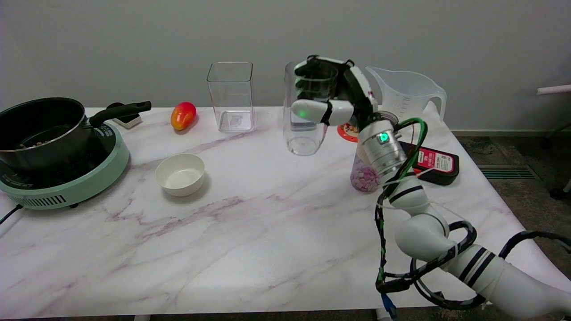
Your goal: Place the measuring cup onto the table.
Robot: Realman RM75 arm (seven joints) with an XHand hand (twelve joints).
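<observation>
My right hand grips a tall clear round measuring cup near its rim. The thumb lies across the cup's front and the other fingers show through the clear wall behind it. The cup is upright and looks empty, right of the table's middle towards the far side. Its base is at or just above the marble table; I cannot tell whether it touches.
A translucent handled jug stands behind the hand. A jar of pink and white sweets is against my wrist, beside a black-and-red device. Further left are a clear square container, a red-orange fruit, a white bowl and a pot on a green cooker.
</observation>
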